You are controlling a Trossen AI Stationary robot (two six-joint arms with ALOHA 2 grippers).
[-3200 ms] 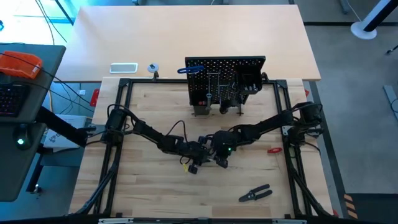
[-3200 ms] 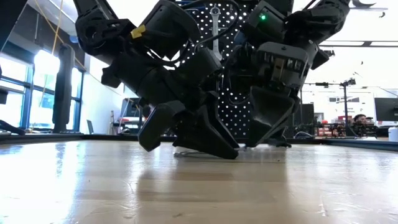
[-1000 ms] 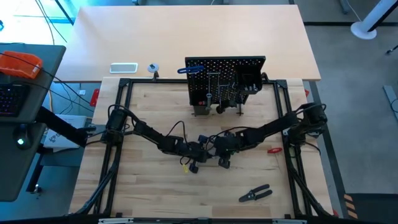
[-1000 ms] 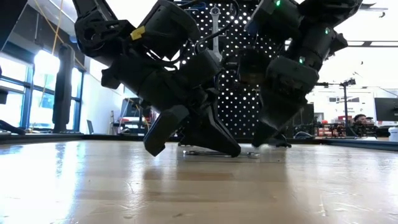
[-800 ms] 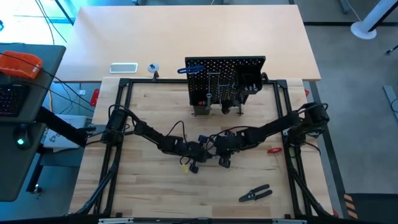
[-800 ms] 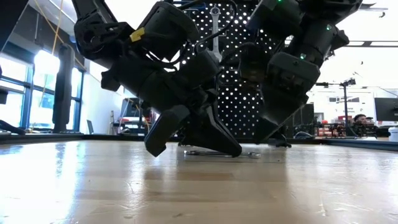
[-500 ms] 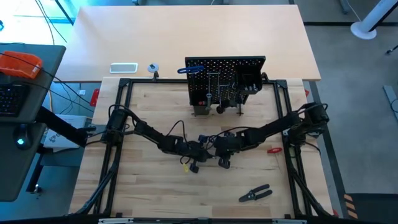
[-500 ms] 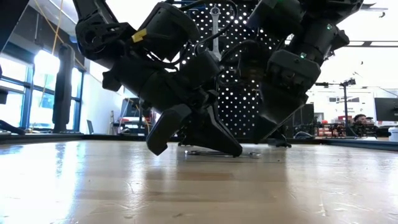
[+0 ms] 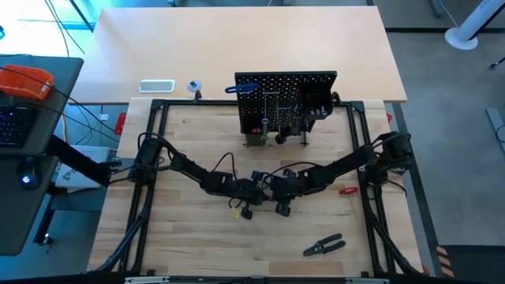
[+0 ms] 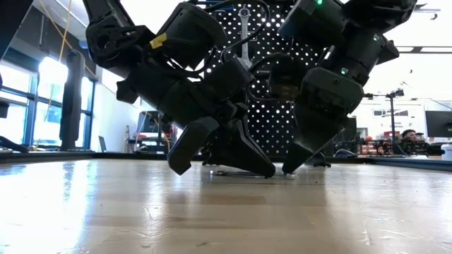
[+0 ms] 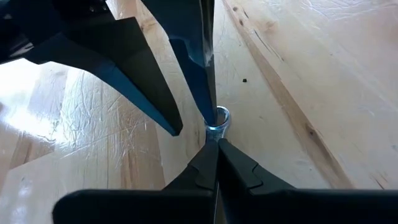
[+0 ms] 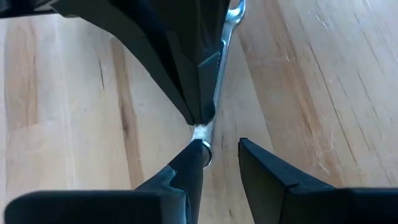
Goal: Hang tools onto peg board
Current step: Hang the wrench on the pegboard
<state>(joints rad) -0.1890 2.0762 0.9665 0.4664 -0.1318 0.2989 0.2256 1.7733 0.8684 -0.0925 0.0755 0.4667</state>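
A silver wrench (image 12: 227, 43) lies flat on the wooden table at its middle; it also shows in the low view (image 10: 236, 173). My left gripper (image 11: 217, 146) is shut on it near its ring end (image 11: 219, 119). My right gripper (image 12: 220, 143) is open at that same end, facing the left one, its fingers on either side of the ring. Both grippers meet at the table's middle (image 9: 264, 192). The black peg board (image 9: 286, 99) stands upright at the far edge, with several tools hanging on its hooks. My left gripper pinches the wrench's shaft (image 12: 200, 129) between its two fingertips, just short of the ring end. The fingers slant down from the table's left. The wrench lies flat on the table. My right gripper's one fingertip (image 12: 194, 149) stands against the ring end; whether it touches, I cannot tell.
Black-handled pliers (image 9: 323, 246) lie near the front right. A small red-handled tool (image 9: 348, 190) lies right of the grippers. A white tray (image 9: 156, 85) and a small tape roll (image 9: 194, 86) sit on the far table, left of the board.
My right gripper has sunk a little and moved toward the table's right, bringing its open fingertips down to the wrench's end. The wrench has stayed flat on the table.
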